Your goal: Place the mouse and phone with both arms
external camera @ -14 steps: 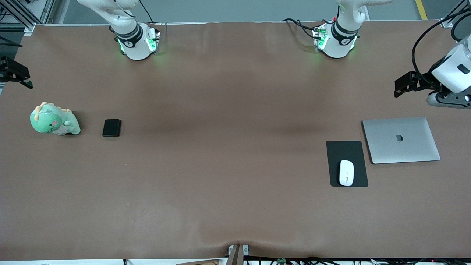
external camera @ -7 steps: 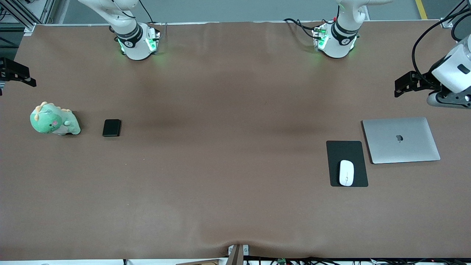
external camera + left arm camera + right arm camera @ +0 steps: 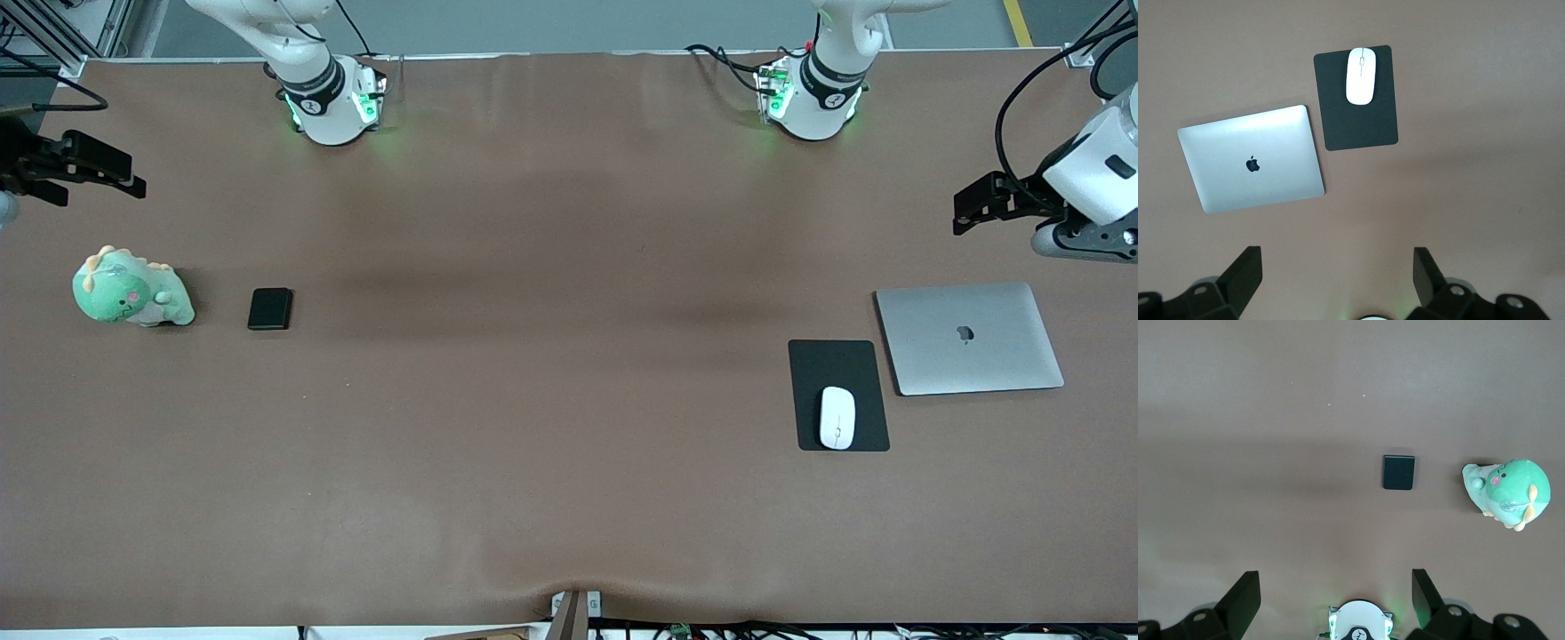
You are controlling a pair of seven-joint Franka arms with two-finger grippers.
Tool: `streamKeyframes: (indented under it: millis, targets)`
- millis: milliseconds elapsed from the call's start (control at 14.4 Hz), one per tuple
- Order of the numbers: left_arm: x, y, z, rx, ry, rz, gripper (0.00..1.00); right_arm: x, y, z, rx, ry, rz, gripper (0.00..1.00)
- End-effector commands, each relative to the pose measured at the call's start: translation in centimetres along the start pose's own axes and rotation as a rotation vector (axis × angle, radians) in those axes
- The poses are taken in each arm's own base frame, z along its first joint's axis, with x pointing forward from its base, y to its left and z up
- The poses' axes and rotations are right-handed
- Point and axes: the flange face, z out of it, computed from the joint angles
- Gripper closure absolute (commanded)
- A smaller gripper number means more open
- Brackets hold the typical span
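Note:
The white mouse [image 3: 837, 417] lies on a black mouse pad [image 3: 836, 360] toward the left arm's end of the table; it also shows in the left wrist view [image 3: 1360, 66]. The black phone [image 3: 269, 308] lies flat toward the right arm's end, beside a green plush dinosaur [image 3: 132, 289]; it also shows in the right wrist view [image 3: 1398, 472]. My left gripper [image 3: 969, 209] is up in the air over the table's end by the laptop, open and empty [image 3: 1337, 273]. My right gripper [image 3: 98, 188] is up over the table's other end, open and empty [image 3: 1336, 593].
A closed silver laptop [image 3: 969, 338] lies beside the mouse pad, at the left arm's end of the table. The plush [image 3: 1505, 493] sits at the table's end by the phone. The mouse pad [image 3: 1358, 127] and laptop [image 3: 1251, 159] show under the left wrist.
My right gripper has swung in from the table's edge toward the middle, over the brown surface. The left arm, the mouse and the phone have not moved.

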Motion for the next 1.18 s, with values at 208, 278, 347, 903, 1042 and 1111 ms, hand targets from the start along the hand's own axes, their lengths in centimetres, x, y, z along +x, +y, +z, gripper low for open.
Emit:
streamKeyframes:
  millis: [208,278,347,903,1042,1111]
  targets:
    - [0.1,-0.1,-0.4,-0.003,0.003,0.002,0.00,-2.3,-2.2,0.6,-0.010,0.023,-0.016,0.00]
    - [0.1,-0.1,-0.4,-0.005,0.005,0.003,0.00,-2.8,-2.4,0.8,-0.012,0.026,-0.016,0.00]
    - [0.1,-0.1,-0.4,-0.003,0.005,0.002,0.00,-3.0,-2.2,0.9,-0.012,0.023,-0.019,0.00]
    - [0.2,-0.2,-0.4,0.003,0.007,0.002,0.00,-2.6,-1.3,0.5,-0.016,0.052,-0.076,0.00]
    - [0.2,-0.2,-0.4,0.003,0.007,0.002,0.00,-2.5,-1.3,0.5,-0.016,0.052,-0.077,0.00]
    - [0.2,-0.2,-0.4,0.003,0.007,0.002,0.00,-2.5,-1.3,0.6,-0.016,0.052,-0.075,0.00]
